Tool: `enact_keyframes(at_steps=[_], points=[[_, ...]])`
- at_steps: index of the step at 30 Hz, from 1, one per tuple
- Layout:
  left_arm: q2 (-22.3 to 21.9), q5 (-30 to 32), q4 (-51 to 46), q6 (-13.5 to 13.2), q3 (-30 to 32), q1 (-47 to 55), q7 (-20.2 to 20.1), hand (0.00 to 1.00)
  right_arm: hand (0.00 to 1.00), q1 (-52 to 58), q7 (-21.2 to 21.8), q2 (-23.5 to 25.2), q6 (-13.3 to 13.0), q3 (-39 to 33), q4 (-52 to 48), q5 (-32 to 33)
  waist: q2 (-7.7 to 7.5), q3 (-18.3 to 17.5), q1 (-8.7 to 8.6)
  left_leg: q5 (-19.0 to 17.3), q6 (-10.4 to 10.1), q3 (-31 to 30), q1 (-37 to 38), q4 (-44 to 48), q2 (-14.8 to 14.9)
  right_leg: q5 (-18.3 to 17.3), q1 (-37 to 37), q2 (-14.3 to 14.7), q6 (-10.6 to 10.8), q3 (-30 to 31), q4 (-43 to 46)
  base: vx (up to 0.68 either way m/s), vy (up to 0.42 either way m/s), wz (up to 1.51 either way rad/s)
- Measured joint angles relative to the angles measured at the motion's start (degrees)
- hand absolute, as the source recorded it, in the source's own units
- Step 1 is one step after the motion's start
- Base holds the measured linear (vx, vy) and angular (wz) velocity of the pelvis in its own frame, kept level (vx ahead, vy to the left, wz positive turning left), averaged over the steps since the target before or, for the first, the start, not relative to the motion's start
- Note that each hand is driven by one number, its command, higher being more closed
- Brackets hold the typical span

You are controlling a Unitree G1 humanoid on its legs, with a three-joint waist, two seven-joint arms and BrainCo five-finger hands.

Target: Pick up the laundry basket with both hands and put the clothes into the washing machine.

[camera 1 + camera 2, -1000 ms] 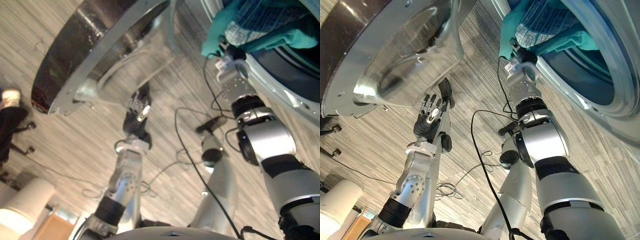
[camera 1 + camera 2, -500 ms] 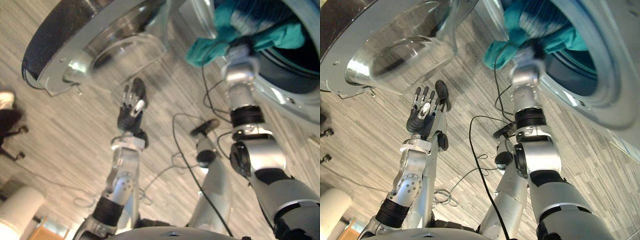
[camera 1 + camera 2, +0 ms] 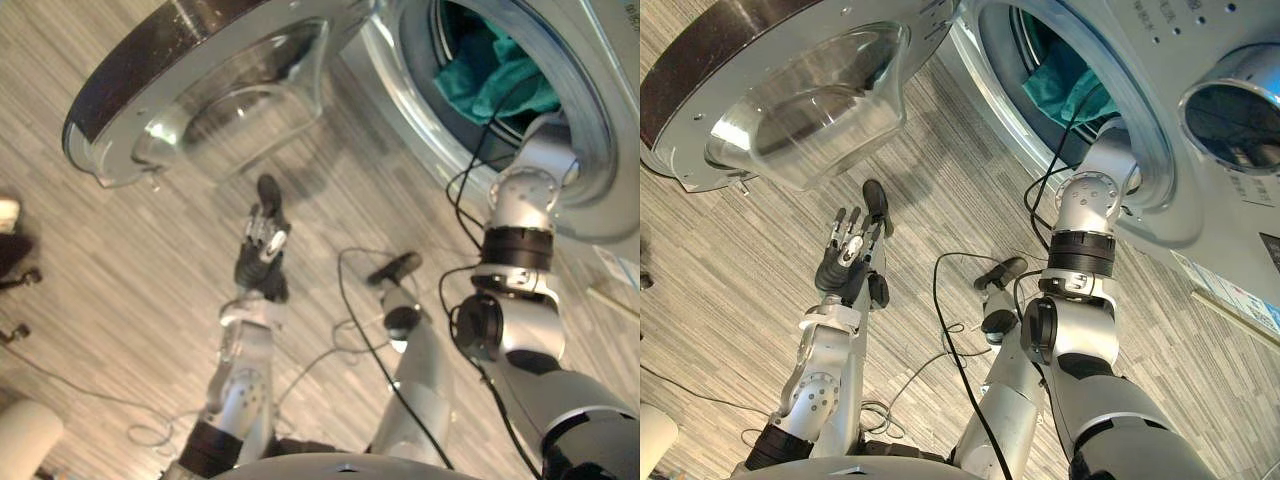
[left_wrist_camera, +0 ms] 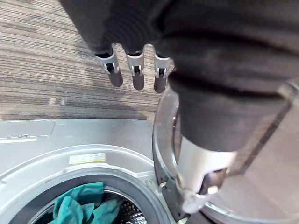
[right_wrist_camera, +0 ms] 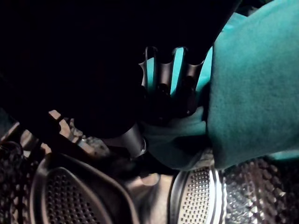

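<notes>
Right robot hand (image 5: 161,79) in drum (image 5: 70,196), against teal clothes (image 5: 252,84); left robot hand (image 3: 845,262) spread below door (image 3: 790,110).

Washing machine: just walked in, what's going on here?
The robot is loading the washing machine. Its door stands open, and teal clothes lie inside the drum. The right arm reaches through the opening, with the right hand in the drum, against the clothes. The left hand hangs open in the air below the door, holding nothing.
</notes>
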Motion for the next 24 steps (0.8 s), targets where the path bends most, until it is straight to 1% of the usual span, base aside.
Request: enact_keyframes(at_steps=[1, 2, 3, 4, 5, 6, 7, 8, 9, 10, 11, 13, 15, 17, 18, 19, 21, 23, 24], points=[[0.21, 0.00, 0.08, 0.09, -0.09, 0.15, -0.03, 0.00, 0.00, -0.42, 0.18, -0.20, 0.52, 0.63, 1.13, -0.58, 0.00, 0.00, -0.20, 0.00, 0.00, 0.12, 0.08, 0.00, 0.04, 0.02, 0.00, 0.04, -0.02, 0.13, -0.04, 0.03, -0.057, -0.10], [0.78, 0.00, 0.09, 0.18, -0.14, 0.39, -0.29, 0.00, 0.00, -0.45, 1.19, -0.58, 2.45, 1.97, 3.41, -0.61, -0.03, -0.01, -0.51, -0.11, 0.03, 0.41, 0.39, -0.09, 0.20, 0.13, -0.04, 0.28, -0.07, 0.72, -0.28, 0.02, -0.037, -0.19], [1.93, 0.00, -0.11, 0.23, -0.30, 0.73, -0.94, 0.00, 0.00, -0.90, 3.35, -1.23, 5.39, 4.23, 6.73, -0.61, -0.21, -0.10, -0.68, -0.33, 0.01, 0.75, 0.96, -0.30, 0.51, 0.54, 0.04, 0.82, -0.16, 1.24, -0.99, 0.01, -0.049, -0.25], [2.58, 0.01, -0.37, 0.22, -0.35, 0.96, -1.12, 0.00, 0.00, -0.88, 4.19, -1.50, 6.42, 5.55, 8.16, -0.60, -0.43, -0.21, -0.69, -0.49, -0.15, 1.03, 1.17, -0.34, 0.70, 0.70, 0.00, 1.07, -0.25, 1.50, -1.41, 0.01, -0.040, -0.35], [3.78, 0.02, -0.60, 0.27, -0.42, 1.26, -1.40, 0.00, 0.00, -0.64, 6.64, -1.56, 8.88, 7.64, 10.96, -0.50, -0.95, -0.28, -0.88, -0.98, -0.34, 1.82, 1.67, -0.44, 1.11, 1.19, 0.02, 1.70, -0.33, 2.32, -2.31, 0.01, -0.046, -0.30], [4.22, 0.02, -0.58, 0.45, -0.51, 1.35, -1.66, 0.00, 0.00, -0.17, 7.96, -1.54, 10.24, 8.74, 12.23, -0.52, -1.23, -0.42, -0.96, -1.07, -0.45, 2.15, 1.87, -0.58, 1.19, 1.54, 0.01, 1.90, -0.41, 2.57, -2.84, 0.02, -0.035, -0.30], [5.16, 0.02, -0.66, 0.94, -0.72, 1.58, -2.05, 0.00, 0.00, 1.28, 10.18, -1.18, 12.34, 10.72, 14.09, -0.52, -1.40, -0.51, -1.58, -1.19, -0.63, 2.42, 2.29, -1.01, 1.26, 2.27, 0.35, 2.46, -0.42, 2.80, -4.03, 0.03, -0.033, -0.22], [5.95, 0.02, -0.66, 1.48, -0.78, 1.78, -2.12, 0.00, 0.00, 3.29, 11.70, 0.02, 13.43, 12.10, 14.86, -0.63, -1.94, -0.80, -2.06, -1.26, -0.72, 2.83, 2.51, -1.37, 1.40, 3.02, 0.59, 3.00, -0.42, 2.89, -5.32, 0.03, -0.021, -0.18], [6.29, 0.02, -0.57, 1.56, -0.77, 1.84, -2.12, 0.00, 0.00, 4.06, 12.36, 0.99, 13.70, 12.69, 15.68, -0.61, -2.23, -0.95, -2.35, -1.26, -0.71, 3.04, 2.53, -1.36, 1.54, 3.38, 0.81, 3.34, -0.44, 2.89, -5.84, 0.04, -0.022, -0.16], [6.74, 0.03, -0.54, 2.08, -0.73, 1.82, -2.40, 0.00, 0.00, 6.79, 13.34, 3.14, 14.17, 12.93, 16.42, -0.63, -2.80, -1.26, -2.57, -1.25, -0.70, 3.22, 2.76, -1.32, 1.77, 4.14, 1.41, 3.92, -0.44, 2.85, -7.02, 0.05, -0.032, -0.09], [6.97, 0.05, -0.54, 2.50, -0.66, 1.83, -3.14, 0.00, 0.00, 10.15, 15.40, 5.04, 14.32, 13.39, 16.67, -1.28, -3.13, -1.45, -2.73, -1.28, -0.72, 3.24, 3.27, -1.21, 1.90, 4.44, 2.32, 4.36, -0.39, 2.73, -7.83, 0.05, -0.038, -0.05], [7.25, 0.19, -0.53, 2.84, -0.49, 1.81, -3.90, 0.00, 0.00, 13.95, 17.73, 7.37, 14.79, 14.21, 16.63, -2.85, -3.56, -1.70, -2.68, -1.51, -1.01, 3.24, 4.65, -1.21, 2.11, 4.41, 3.94, 4.76, -0.38, 2.60, -8.37, 0.04, -0.071, 0.02], [7.83, 0.29, -0.50, 3.71, 0.28, 2.16, -5.35, 0.00, 0.00, 19.51, 20.50, 10.15, 15.50, 14.21, 15.55, -3.06, -4.37, -2.37, -2.57, -2.12, -1.70, 3.09, 6.13, -1.19, 2.27, 3.88, 5.48, 4.99, -0.35, 2.46, -8.53, 0.04, -0.095, 0.05], [8.43, 0.98, -0.43, 4.42, 1.13, 3.31, -7.27, 0.00, 0.00, 30.38, 23.66, 14.58, 17.38, 14.06, 16.18, -4.34, -5.39, -4.69, -2.56, -2.88, -2.53, 1.82, 6.67, -1.26, 2.46, 3.22, 7.40, 5.77, -0.32, 1.17, -9.30, 0.06, -0.078, 0.17], [8.42, 1.20, -0.43, 4.76, 1.62, 3.56, -7.66, 0.00, 0.00, 33.16, 24.43, 15.59, 17.99, 14.11, 16.81, -4.76, -5.50, -5.10, -2.56, -3.02, -2.73, 1.47, 6.76, -1.33, 2.45, 3.03, 7.89, 5.86, -0.27, 0.74, -9.38, 0.07, -0.067, 0.22], [8.33, 1.22, -0.40, 5.16, 2.79, 4.13, -8.24, 0.00, 0.00, 37.92, 25.56, 17.70, 19.19, 14.20, 18.15, -5.08, -6.02, -6.01, -2.57, -3.11, -2.84, 0.97, 6.82, -1.59, 2.36, 2.80, 8.21, 6.01, -0.19, 0.43, -9.48, 0.05, -0.050, 0.15], [8.15, 1.22, -0.39, 5.38, 4.11, 4.61, -8.27, 0.00, 0.00, 43.39, 26.75, 20.11, 20.42, 14.78, 18.36, -5.09, -6.27, -6.89, -2.64, -2.82, -2.84, 0.61, 6.94, -2.38, 2.13, 2.79, 8.53, 6.31, -0.19, 0.10, -10.06, 0.05, -0.046, 0.11], [8.02, 1.21, -0.15, 5.94, 5.06, 4.63, -8.29, 0.00, 0.00, 46.03, 28.97, 20.49, 21.64, 16.55, 19.93, -5.11, -6.28, -6.89, -2.71, -2.51, -2.63, 0.48, 7.89, -2.87, 1.98, 2.79, 9.64, 6.40, -0.16, -0.47, -10.49, 0.04, -0.036, 0.09], [8.00, 1.21, -0.10, 6.02, 5.05, 4.70, -8.29, 0.00, 0.00, 46.15, 29.61, 20.52, 22.00, 16.89, 20.11, -5.11, -6.32, -6.93, -2.62, -2.37, -2.90, 0.47, 8.61, -3.55, 1.90, 2.79, 10.19, 6.53, -0.15, -0.52, -10.75, 0.03, -0.032, 0.04]])
